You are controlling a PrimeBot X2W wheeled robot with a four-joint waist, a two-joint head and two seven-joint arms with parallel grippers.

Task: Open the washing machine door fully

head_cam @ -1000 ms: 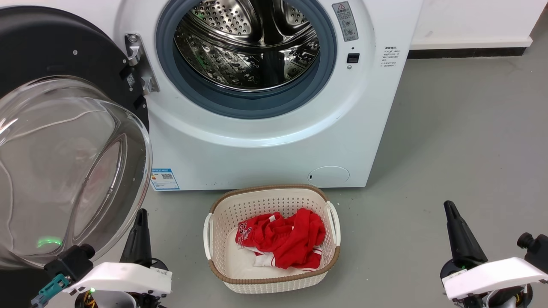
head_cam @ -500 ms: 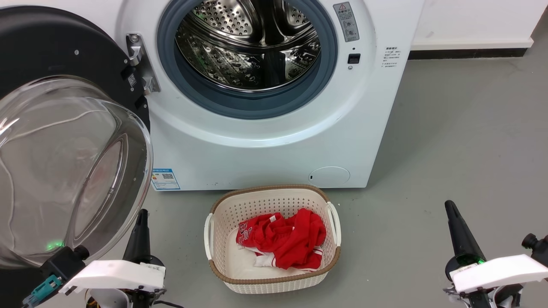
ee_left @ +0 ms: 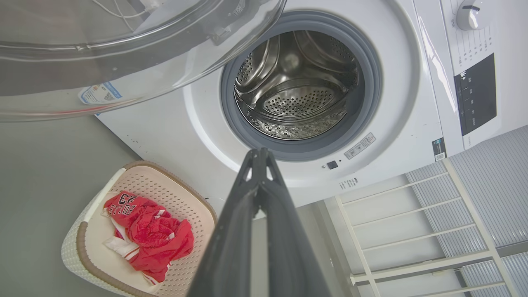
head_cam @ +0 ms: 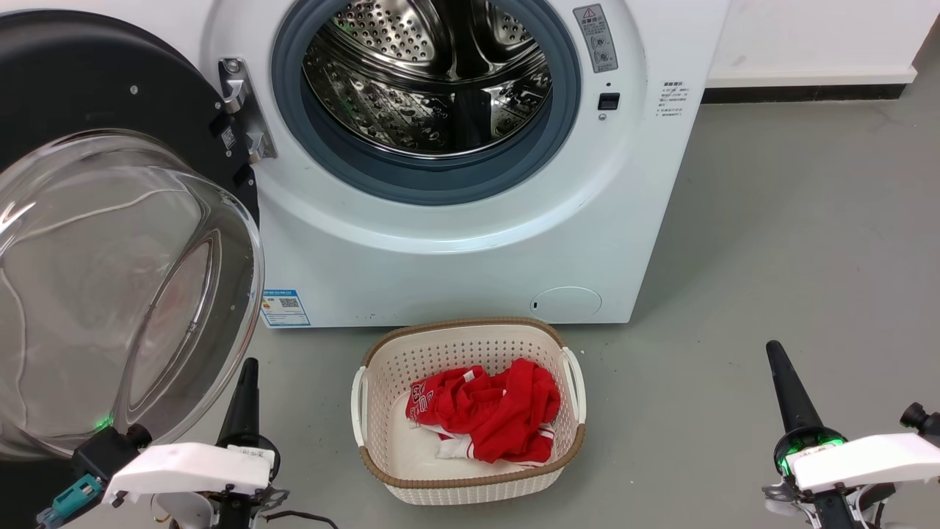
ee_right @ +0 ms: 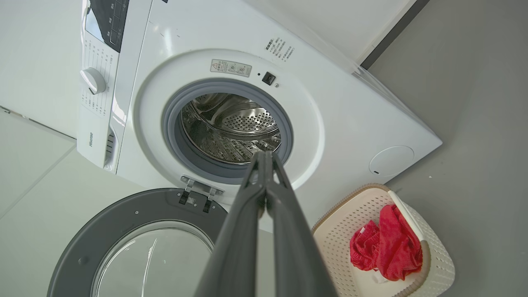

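The white washing machine (head_cam: 470, 264) stands ahead with its steel drum (head_cam: 429, 73) exposed inside the blue-grey gasket. Its black washing machine door (head_cam: 81, 81) hangs swung wide to the left on a metal hinge (head_cam: 242, 110), the clear glass bowl (head_cam: 110, 294) bulging toward me. My left gripper (head_cam: 248, 364) is shut and empty, low beside the bowl's lower right edge, apart from it. Shut and empty too, my right gripper (head_cam: 772, 347) sits over the floor at the lower right. The door (ee_right: 136, 243) and the drum (ee_right: 231, 128) show in the right wrist view, and the bowl (ee_left: 123, 45) in the left wrist view.
A cream laundry basket (head_cam: 382, 367) holding red clothing (head_cam: 488, 411) sits on the grey floor just before the machine. A white wall with a dark skirting (head_cam: 800, 92) runs at the back right. A white rack (ee_left: 412, 231) shows in the left wrist view.
Both grippers have turned slightly in place. The door and basket stay where they were.
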